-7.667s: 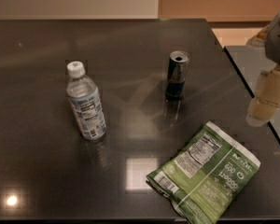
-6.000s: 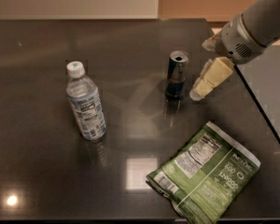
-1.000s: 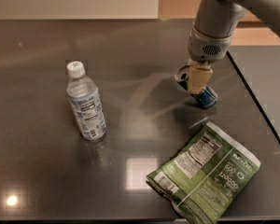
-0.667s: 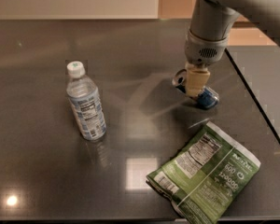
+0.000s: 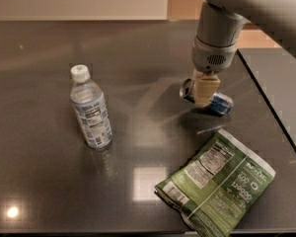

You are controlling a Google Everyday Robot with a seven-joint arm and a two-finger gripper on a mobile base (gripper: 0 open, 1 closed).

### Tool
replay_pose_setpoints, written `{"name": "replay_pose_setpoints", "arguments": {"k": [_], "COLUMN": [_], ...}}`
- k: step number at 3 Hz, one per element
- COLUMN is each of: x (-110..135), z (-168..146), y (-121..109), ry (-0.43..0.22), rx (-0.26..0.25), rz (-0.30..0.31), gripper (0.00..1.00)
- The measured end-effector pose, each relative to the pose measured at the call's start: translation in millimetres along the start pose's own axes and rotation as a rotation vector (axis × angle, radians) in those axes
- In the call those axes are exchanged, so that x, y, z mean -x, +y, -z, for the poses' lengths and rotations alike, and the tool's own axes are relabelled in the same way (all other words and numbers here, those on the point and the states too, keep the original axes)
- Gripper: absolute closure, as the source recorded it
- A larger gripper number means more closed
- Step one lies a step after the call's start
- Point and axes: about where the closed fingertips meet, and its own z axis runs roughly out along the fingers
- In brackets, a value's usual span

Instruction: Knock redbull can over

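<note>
The redbull can (image 5: 218, 102) lies on its side on the dark table (image 5: 49, 181), its silver top toward the left and its blue body toward the right. My gripper (image 5: 205, 91) hangs from the grey arm straight over the can's left half and hides its middle. Its cream-coloured fingers (image 5: 206, 88) point down at the can.
A clear water bottle (image 5: 91, 108) with a white cap stands upright at the left. A green snack bag (image 5: 217, 181) lies flat at the front right. A seam runs down the table's right side (image 5: 271, 112).
The can stood upright several seconds ago and now lies on its side. Over the last second my gripper has shifted slightly left above it.
</note>
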Motion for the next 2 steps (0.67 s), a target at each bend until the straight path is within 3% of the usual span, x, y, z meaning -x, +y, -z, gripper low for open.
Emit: {"name": "replay_pose_setpoints", "arguments": {"k": [1, 2], "x": [1.8, 1.8], "z": [-3.9, -3.9], "y": [4.7, 4.7], "ry": [-0.010, -0.010], "rx": [0.014, 0.014], "rz": [0.008, 0.008], "gripper": [0.00, 0.00]}}
